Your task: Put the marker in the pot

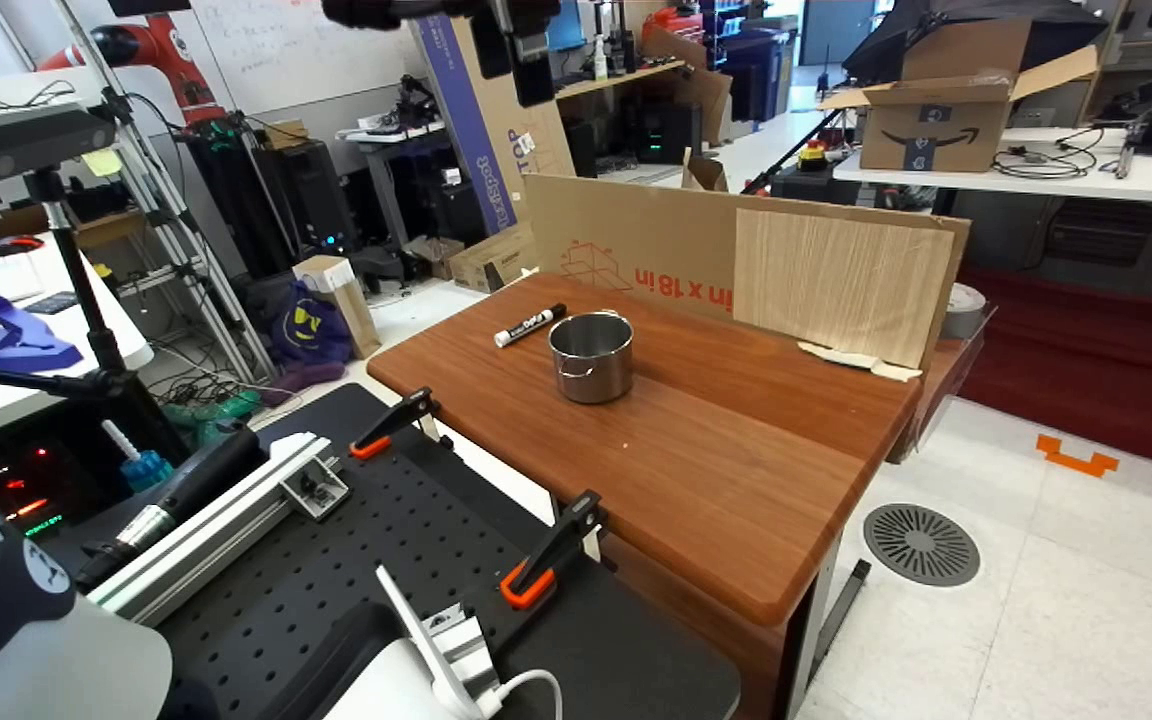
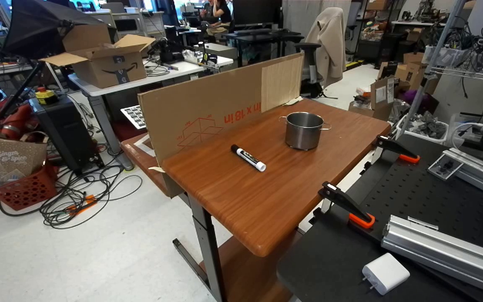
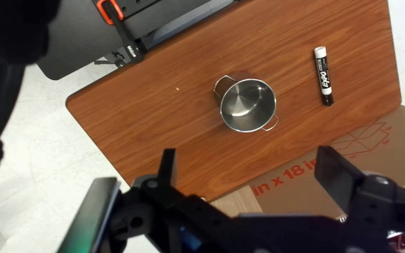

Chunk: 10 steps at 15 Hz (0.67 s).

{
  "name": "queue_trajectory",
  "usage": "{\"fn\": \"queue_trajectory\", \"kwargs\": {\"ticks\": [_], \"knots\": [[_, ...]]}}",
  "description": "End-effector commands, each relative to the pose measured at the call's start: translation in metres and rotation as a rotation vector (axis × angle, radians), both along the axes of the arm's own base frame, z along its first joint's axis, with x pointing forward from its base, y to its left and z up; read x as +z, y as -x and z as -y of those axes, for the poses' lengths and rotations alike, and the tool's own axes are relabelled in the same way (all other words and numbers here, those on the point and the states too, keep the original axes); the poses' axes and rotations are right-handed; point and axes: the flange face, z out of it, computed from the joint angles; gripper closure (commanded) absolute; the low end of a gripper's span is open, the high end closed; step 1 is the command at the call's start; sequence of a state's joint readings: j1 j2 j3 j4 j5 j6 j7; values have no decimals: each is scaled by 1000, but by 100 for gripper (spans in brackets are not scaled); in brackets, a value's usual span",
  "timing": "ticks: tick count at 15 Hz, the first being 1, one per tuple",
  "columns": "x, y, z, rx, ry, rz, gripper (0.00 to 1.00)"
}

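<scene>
The marker (image 1: 531, 325) is black with a white end and lies flat on the brown wooden table (image 1: 736, 470). It also shows in an exterior view (image 2: 248, 158) and at the right of the wrist view (image 3: 323, 76). The silver pot (image 1: 591, 375) stands upright beside it, apart from it; it also shows in an exterior view (image 2: 303, 136). In the wrist view the pot (image 3: 248, 105) has nothing visible inside and wire handles on two sides. My gripper (image 3: 246, 150) is open and empty, high above the table. Its fingers (image 1: 513, 65) show at the top of an exterior view.
A cardboard panel (image 1: 636, 235) stands along the table's far edge, also seen in an exterior view (image 2: 208, 105). Black clamps with orange pads (image 1: 551, 550) (image 2: 346, 205) hold the edge of a black perforated board (image 1: 336, 570) beside the table.
</scene>
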<state>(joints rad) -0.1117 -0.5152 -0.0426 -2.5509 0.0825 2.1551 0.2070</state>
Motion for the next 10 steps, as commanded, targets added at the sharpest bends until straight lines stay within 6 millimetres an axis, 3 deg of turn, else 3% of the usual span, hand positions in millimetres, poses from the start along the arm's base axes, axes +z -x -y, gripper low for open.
{"fn": "queue_trajectory", "kwargs": {"ticks": [1,4,6,10], "knots": [[-23,-26,-39,-26,17,50,0],[-58,-51,-87,10,50,52,0],[-80,-64,-107,24,55,63,0],[-124,-90,-124,39,45,81,0]]}}
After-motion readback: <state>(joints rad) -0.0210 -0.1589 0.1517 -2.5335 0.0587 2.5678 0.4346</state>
